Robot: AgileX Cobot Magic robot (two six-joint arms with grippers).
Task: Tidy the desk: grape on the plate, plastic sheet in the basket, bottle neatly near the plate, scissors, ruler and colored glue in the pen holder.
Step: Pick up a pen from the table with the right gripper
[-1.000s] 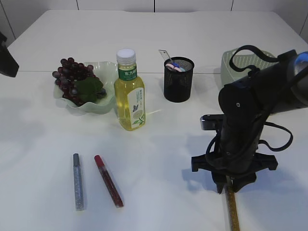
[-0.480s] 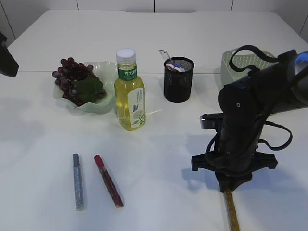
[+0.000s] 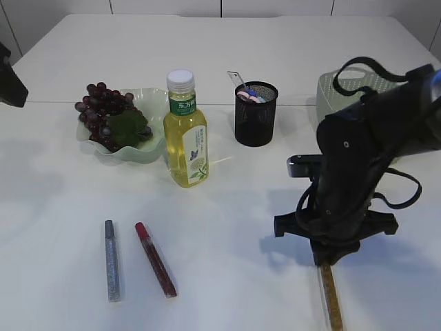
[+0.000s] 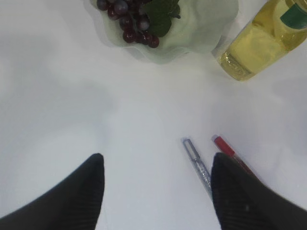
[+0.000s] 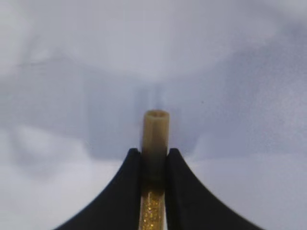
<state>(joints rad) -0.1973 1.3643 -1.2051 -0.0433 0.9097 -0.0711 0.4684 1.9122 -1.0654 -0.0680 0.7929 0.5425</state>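
In the lower right of the exterior view, the right end effector (image 3: 329,261) points down at the white tabletop (image 3: 241,227) and is closed on the upper end of a gold glitter glue stick (image 3: 332,296). The right wrist view shows its two dark fingers (image 5: 128,191) pressed against both sides of the stick (image 5: 154,158), with the tan cap end sticking out beyond the fingertips and the glittery barrel between them. In the exterior view the rest of the stick runs down toward the bottom edge of the frame.

The left end effector (image 4: 158,191) hangs above the tabletop with its jaws wide apart and nothing between them. Only a dark corner of that arm shows at the far left edge of the exterior view.

In the lower left of the exterior view a silver glue stick (image 3: 111,261) and a red glue stick (image 3: 155,259) lie near each other, apart, on the tabletop. In the upper left, grapes (image 3: 103,110) sit on a pale green plate (image 3: 153,103). A bottle (image 3: 185,131) of yellow liquid stands upright just to the right of the plate. Right of the bottle stands a black mesh pen holder (image 3: 255,114) with items already in it. A pale green basket (image 3: 329,93) sits at the right edge, partly hidden behind the right arm.
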